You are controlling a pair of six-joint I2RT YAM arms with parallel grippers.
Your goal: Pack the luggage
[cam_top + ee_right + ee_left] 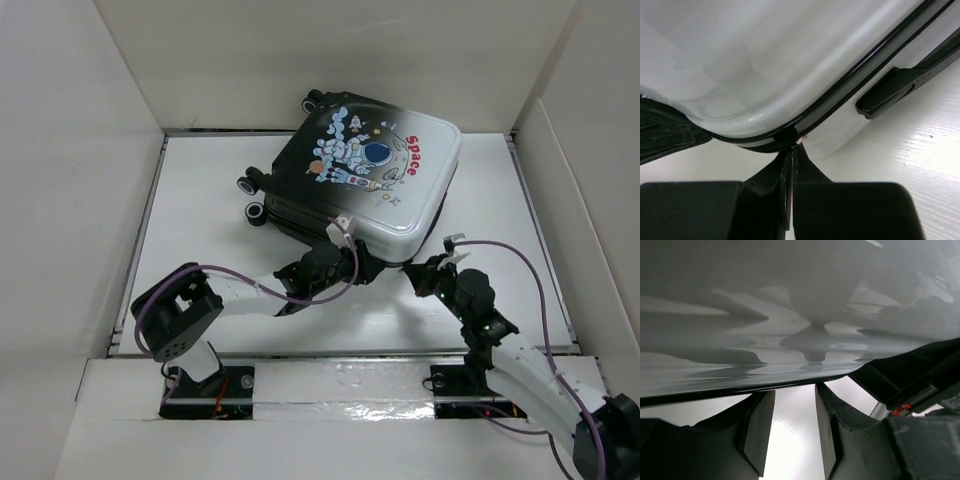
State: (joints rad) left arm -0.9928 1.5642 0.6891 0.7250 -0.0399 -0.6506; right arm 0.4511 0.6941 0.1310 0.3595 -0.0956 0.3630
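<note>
White tabletop [200,200], closed blk-to-white luggage [370,180] w/ astronaut print, left tool [794,405] apart, right tool [791,155] pressed together.

L tool [792,397] open, R tool [792,150] shut

I saw the luggage [370,180] as hard plastic, its shell glossy enough to throw soft reflections, the printed lid just as slick. Its zip seam [840,94] looked dull black and finely ribbed, and the side handle [892,92] was matt black plastic. The fingers [757,425] of the left hand [794,420] and those of the right hand [791,155] were matt black, faintly grainy plastic. The white tabletop [200,230] was smooth with a low sheen. The cables [547,320] wore smooth purple sheathing.
</note>
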